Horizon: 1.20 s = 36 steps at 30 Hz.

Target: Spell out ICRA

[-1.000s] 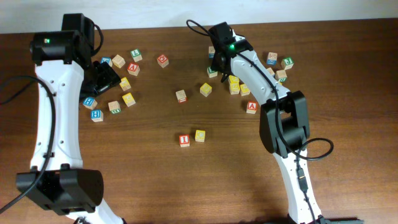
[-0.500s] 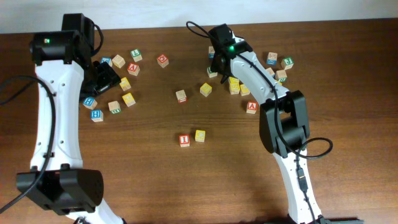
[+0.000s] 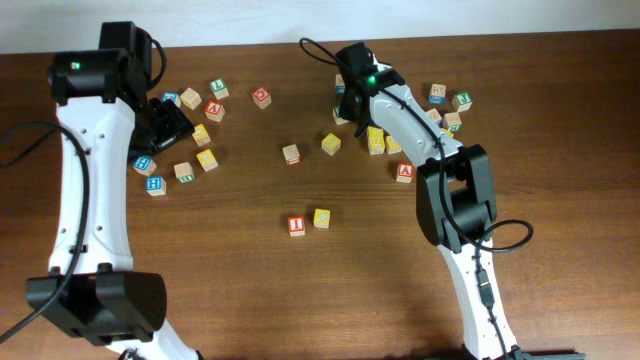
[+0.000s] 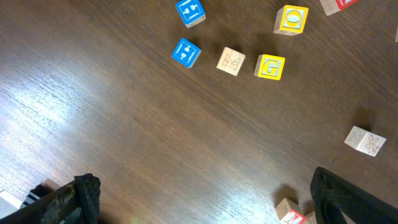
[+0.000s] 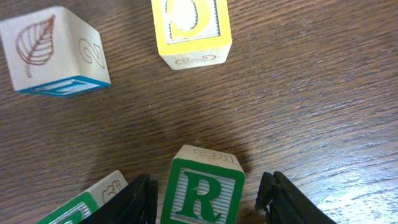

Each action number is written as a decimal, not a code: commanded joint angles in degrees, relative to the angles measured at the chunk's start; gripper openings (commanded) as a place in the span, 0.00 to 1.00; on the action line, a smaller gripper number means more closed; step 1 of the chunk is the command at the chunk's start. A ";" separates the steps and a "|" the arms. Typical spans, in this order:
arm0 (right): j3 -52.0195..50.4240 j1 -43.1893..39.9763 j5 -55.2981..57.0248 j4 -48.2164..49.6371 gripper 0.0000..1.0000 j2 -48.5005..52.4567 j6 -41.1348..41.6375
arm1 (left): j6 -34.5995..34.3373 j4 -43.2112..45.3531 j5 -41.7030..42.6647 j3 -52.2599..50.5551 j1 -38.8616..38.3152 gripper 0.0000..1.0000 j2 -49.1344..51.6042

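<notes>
The left gripper (image 4: pixel 205 202) hangs spread wide above the table (image 4: pixel 143 143), holding nothing. Its wrist camera reads a yellow G block (image 4: pixel 270 66) beside a plain block (image 4: pixel 231 61) and two blue blocks (image 4: pixel 185 52) (mere specks from overhead). Mid-table, the red I block (image 3: pixel 296 226) sits just beside a yellow cube (image 3: pixel 321 218) whose letter I cannot tell. Overhead, the right gripper (image 5: pixel 205 194) is visible. Its wrist view shows the fingers parted either side of the green R block (image 5: pixel 202 194), a slim gap each side, gripping nothing. A leaf-printed block (image 5: pixel 56 53) lies near. The red A block (image 3: pixel 404 172) sits further right.
</notes>
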 commanded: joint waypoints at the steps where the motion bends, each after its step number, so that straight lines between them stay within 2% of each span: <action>1: -0.59 -0.11 -0.26 0.22 0.43 1.49 0.31 | 0.44 -0.09 -0.63 -0.07 0.09 0.99 0.17; 7: 1.38 -0.11 -0.11 0.31 0.32 1.05 -1.46 | 0.44 -0.09 -0.63 -0.07 0.09 0.99 0.17; 12: 5.09 -0.11 -0.11 -3.32 0.32 -0.24 -2.32 | 0.44 -0.09 -0.63 -0.07 0.09 0.99 0.17; 16: 7.02 -0.11 -0.33 -5.79 0.29 -3.45 -6.32 | 0.44 -0.09 -0.63 -0.07 0.09 0.99 0.17; 17: 7.02 -0.11 -0.31 -6.36 0.31 -3.45 -6.43 | 0.44 -0.09 -0.63 -0.07 0.09 0.99 0.17; 19: 5.88 -0.11 -0.24 -6.95 0.72 -3.28 -6.88 | 0.44 -0.09 -0.63 -0.07 0.09 0.99 0.17; 20: 5.25 -0.11 0.00 -6.86 0.77 -3.28 -6.86 | 0.44 -0.09 -0.63 -0.07 0.09 0.99 0.17; 22: 4.07 -0.20 0.13 -6.10 0.80 -2.84 -6.86 | 0.44 -0.09 -0.63 -0.07 0.09 0.99 0.17; 25: 3.87 -0.87 -0.35 -5.38 0.79 -0.57 -6.84 | 0.44 -0.09 -0.63 -0.07 0.09 0.99 0.17; 27: 3.87 -0.90 -0.74 -4.98 0.72 0.52 -6.84 | 0.44 -0.09 -0.63 -0.07 0.09 0.99 0.17; 29: 3.87 -0.90 -1.81 -4.28 0.57 1.27 -6.86 | 0.44 -0.09 -0.63 -0.07 0.09 0.99 0.17; 30: 3.87 -0.90 -1.84 -3.93 0.54 1.42 -6.84 | 0.44 -0.09 -0.63 -0.07 0.09 0.99 0.17; 33: 3.87 -0.92 -1.84 -3.91 0.54 1.53 -6.84 | 0.44 -0.09 -0.63 -0.07 0.09 0.99 0.17; 35: 3.87 -0.90 -1.86 -4.00 0.62 1.97 -6.84 | 0.44 -0.09 -0.63 -0.07 0.09 0.99 0.17; 36: 3.87 -0.90 -1.90 -4.20 0.62 2.45 -6.82 | 0.44 -0.09 -0.63 -0.07 0.09 0.99 0.17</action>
